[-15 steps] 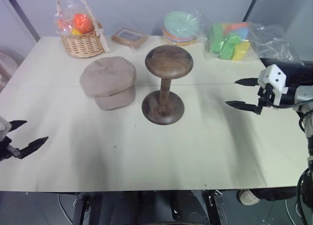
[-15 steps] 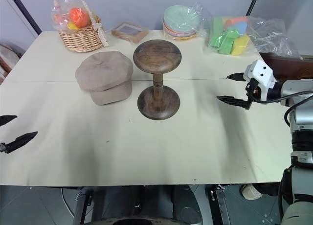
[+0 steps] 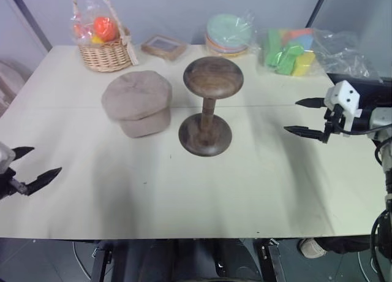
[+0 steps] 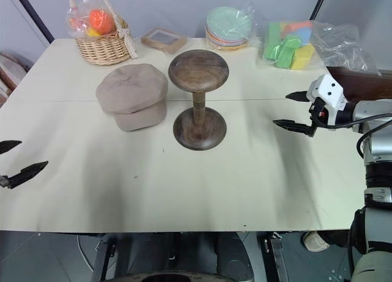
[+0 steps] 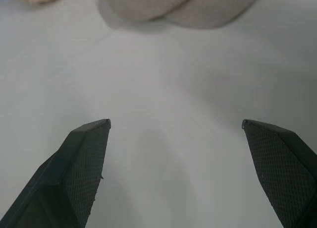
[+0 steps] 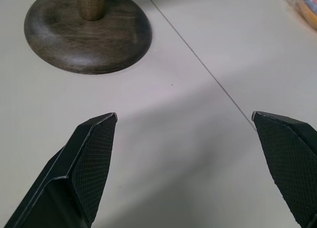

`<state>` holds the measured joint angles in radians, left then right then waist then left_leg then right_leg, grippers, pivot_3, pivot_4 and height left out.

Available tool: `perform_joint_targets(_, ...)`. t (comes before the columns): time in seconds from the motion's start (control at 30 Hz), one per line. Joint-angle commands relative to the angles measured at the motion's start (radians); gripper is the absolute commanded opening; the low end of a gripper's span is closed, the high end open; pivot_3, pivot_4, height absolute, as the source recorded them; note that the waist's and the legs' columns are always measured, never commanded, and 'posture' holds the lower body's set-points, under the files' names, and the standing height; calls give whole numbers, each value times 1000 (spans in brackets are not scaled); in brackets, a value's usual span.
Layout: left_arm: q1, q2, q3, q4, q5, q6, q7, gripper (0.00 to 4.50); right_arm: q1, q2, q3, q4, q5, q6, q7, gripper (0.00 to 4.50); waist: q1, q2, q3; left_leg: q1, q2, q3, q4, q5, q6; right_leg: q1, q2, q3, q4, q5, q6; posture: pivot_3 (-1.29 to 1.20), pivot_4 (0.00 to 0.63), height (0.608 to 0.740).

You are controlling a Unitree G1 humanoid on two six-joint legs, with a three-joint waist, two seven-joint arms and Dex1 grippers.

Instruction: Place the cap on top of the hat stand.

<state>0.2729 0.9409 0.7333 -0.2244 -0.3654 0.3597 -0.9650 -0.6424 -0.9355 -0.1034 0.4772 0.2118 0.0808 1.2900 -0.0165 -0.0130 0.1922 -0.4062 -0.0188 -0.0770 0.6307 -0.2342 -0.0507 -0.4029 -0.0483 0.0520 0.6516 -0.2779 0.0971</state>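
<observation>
Black fingers spread wide and empty, my left gripper hovers low at the left edge of the table, and my right gripper stands equally open off the far side. Ahead of my left gripper lies the cap flat on the table, well apart from both. Just beside it, toward my right gripper, rises the hat stand. Best, I judge, to close on the crown's soft edge without nudging the stand.

No text, label, brand, number or sign can be read anywhere in these pictures; nothing on the table carries legible writing.
</observation>
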Motion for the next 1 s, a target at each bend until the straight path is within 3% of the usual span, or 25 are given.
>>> perform_joint_targets(0.03,-49,22,-123,-134,106,-78,76,4463,35,-48,-37,-140,51,41,31,4500,3,0,0,0,0,0,0,0,0,0,0,0,0,0,0,0,150,740)
perform_joint_targets(0.13,-144,12,-336,-165,308,-162,201,4463,143,-109,-101,-399,198,229,92,4500,8,3,0,0,-1,-1,0,0,0,0,-1,0,0,0,0,0,150,740)
perform_joint_targets(0.27,-319,-69,-599,-107,550,-227,370,4463,265,-179,-245,-694,427,493,86,4500,5,4,-1,-1,-1,-2,0,0,0,0,0,0,1,0,1,0,150,740)
perform_joint_targets(0.47,-521,-204,-855,73,840,-307,571,4463,279,-237,-431,-917,753,798,-30,4500,5,3,-1,0,0,-1,1,0,1,0,2,0,2,1,1,0,150,740)
perform_joint_targets(0.67,-641,-284,-997,279,1003,-405,711,4463,186,-265,-505,-942,952,919,-209,4500,6,2,-2,-1,-1,-1,2,-1,1,0,1,-1,2,1,1,0,150,740)
perform_joint_targets(0.83,-746,-334,-1086,464,1152,-438,869,4463,193,-284,-522,-955,982,926,-251,4500,10,1,-2,-2,-1,-2,2,-1,1,0,0,-1,2,1,2,0,150,740)
perform_joint_targets(1.0,-816,-367,-1129,615,1215,-455,974,4463,196,-280,-522,-956,998,916,-273,4500,11,2,-3,-2,-2,-2,3,-1,2,1,0,-1,3,1,3,0,150,740)
